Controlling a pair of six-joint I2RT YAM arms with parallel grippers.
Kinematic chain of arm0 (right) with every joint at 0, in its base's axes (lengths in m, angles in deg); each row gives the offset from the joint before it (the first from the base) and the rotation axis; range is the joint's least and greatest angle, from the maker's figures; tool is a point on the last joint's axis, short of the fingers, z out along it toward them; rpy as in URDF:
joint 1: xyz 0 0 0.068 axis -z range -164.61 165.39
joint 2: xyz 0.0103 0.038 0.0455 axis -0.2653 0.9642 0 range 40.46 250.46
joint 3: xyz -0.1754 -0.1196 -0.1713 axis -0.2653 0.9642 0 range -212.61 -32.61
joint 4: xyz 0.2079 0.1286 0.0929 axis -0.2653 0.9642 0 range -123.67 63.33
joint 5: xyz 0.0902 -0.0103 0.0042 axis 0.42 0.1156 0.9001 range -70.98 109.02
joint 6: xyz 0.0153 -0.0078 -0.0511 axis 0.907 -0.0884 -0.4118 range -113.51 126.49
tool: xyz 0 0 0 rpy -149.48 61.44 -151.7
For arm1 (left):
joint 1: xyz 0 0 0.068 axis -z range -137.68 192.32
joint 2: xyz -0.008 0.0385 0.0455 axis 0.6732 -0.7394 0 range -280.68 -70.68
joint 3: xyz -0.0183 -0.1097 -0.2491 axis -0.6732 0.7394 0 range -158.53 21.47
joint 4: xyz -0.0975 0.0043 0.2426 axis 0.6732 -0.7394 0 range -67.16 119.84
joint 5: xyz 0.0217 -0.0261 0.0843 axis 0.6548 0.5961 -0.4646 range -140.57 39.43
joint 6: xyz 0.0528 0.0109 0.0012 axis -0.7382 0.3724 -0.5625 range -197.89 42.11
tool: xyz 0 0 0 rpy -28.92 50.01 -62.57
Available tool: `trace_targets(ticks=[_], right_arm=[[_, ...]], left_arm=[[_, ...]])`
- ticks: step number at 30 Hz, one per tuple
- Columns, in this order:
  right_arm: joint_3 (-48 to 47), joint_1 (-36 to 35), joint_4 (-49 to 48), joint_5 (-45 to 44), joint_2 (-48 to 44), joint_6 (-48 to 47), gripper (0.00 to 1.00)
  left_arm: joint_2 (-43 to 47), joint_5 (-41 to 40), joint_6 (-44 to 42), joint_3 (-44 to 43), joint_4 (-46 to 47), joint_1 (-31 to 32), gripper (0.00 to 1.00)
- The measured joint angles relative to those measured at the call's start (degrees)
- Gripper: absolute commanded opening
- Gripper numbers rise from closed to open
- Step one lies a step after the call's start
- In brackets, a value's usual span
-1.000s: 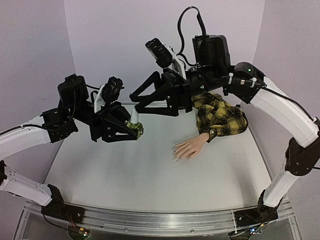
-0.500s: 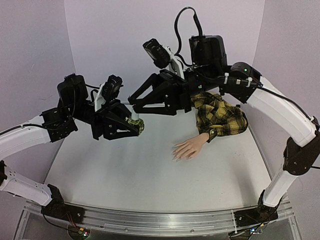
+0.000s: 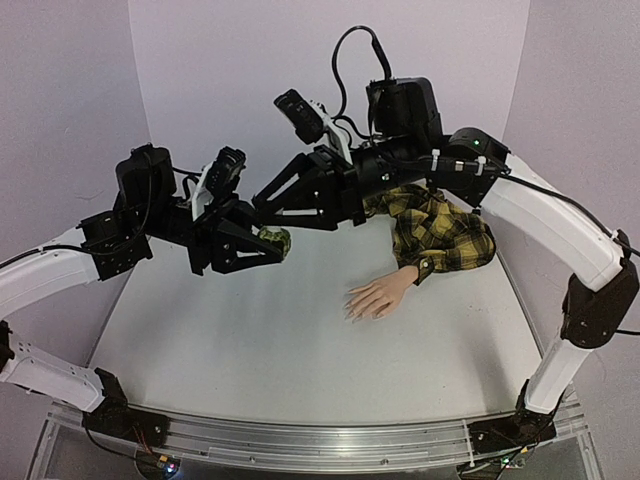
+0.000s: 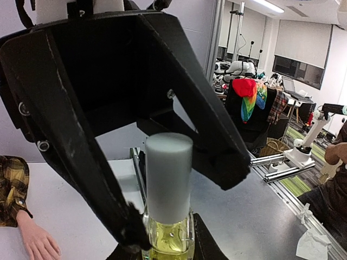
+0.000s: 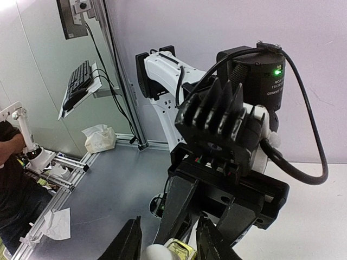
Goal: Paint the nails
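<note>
A small yellowish bottle (image 3: 271,237) with a white cap (image 4: 169,173) hangs above the table's left half, upright, with my left gripper (image 3: 275,244) shut on its body. My right gripper (image 3: 262,213) reaches in from the right, its jaws standing on either side of the cap (image 5: 156,253). One of its fingers (image 4: 97,179) touches the bottle's shoulder and the other finger (image 4: 217,146) stands off the cap, so it is open. The mannequin hand (image 3: 378,297) lies palm down right of centre in its plaid sleeve (image 3: 440,232). The nails (image 3: 352,308) point left.
The white table (image 3: 280,350) is walled at the back and on both sides. An aluminium rail (image 3: 300,442) with the arm bases runs along the near edge. The sleeve lies under the right arm's forearm.
The right gripper's jaws are still open about as wide as before. The left gripper and the bottle have risen slightly and shifted a little right; the right gripper has shifted left and slightly down. The mannequin hand has not moved.
</note>
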Motion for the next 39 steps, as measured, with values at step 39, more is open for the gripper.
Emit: trace_targets(ticks=[39], right_arm=[[-9.4,2.7,-11.0,-77.1,17.2,18.2,0.00]], left_arm=[[-24.2,-62.8,-19.7,-9.2,12.8,-5.9,0.00]])
